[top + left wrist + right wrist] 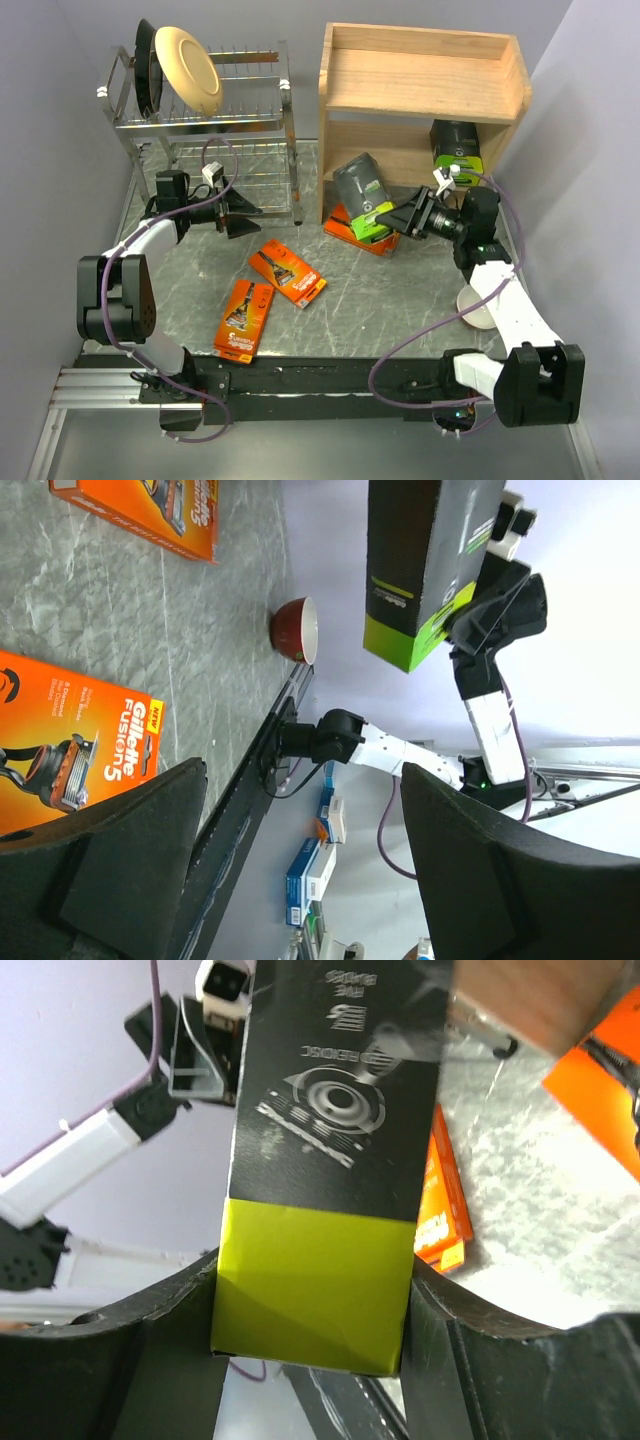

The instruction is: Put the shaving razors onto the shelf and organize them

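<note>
My right gripper [392,222] is shut on a black razor pack [362,192], gripping its lime-green end and holding it tilted in front of the wooden shelf [420,95]. In the right wrist view both fingers press the green end of that pack [312,1290]. An orange pack [352,236] lies under it. A second black pack [457,150] stands on the shelf's lower tier at the right. Two more orange packs [287,272] [244,318] lie flat mid-table. My left gripper [236,211] hangs open and empty beside the dish rack; its wrist view shows an orange pack [70,750] below it.
A chrome dish rack [200,125] with plates [185,65] stands at the back left, close to my left gripper. A red bowl [297,630] sits near the table's front right, partly under my right arm [478,305]. The shelf's top tier holds nothing.
</note>
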Available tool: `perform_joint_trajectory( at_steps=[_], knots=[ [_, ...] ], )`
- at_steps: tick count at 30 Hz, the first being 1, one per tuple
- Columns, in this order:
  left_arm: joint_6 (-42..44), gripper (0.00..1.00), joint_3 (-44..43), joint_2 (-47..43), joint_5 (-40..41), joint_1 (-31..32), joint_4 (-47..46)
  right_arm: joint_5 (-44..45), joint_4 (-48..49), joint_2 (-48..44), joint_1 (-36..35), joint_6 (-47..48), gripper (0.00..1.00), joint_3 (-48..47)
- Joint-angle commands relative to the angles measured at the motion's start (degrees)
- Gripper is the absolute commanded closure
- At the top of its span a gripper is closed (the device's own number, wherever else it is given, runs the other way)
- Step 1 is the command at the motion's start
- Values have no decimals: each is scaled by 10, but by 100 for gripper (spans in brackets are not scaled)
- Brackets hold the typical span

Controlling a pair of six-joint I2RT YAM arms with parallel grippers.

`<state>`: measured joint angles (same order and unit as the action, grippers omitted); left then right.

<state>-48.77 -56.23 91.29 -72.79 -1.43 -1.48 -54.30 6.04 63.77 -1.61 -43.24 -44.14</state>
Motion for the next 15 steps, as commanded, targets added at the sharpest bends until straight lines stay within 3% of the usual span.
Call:
perform_joint_trajectory(
  at_steps=[1, 8, 15],
  knots=[
    [5, 16, -11, -2, -16, -2, -24, 17, 93, 39, -1, -30, 94, -84],
    [9, 16, 4, -13, -14, -2, -24, 48, 96, 81, -2, -60, 94, -134],
    [30, 16, 9, -21, -5, -2, -5, 147, 37, 89, -37, -88, 89, -160]
  ],
)
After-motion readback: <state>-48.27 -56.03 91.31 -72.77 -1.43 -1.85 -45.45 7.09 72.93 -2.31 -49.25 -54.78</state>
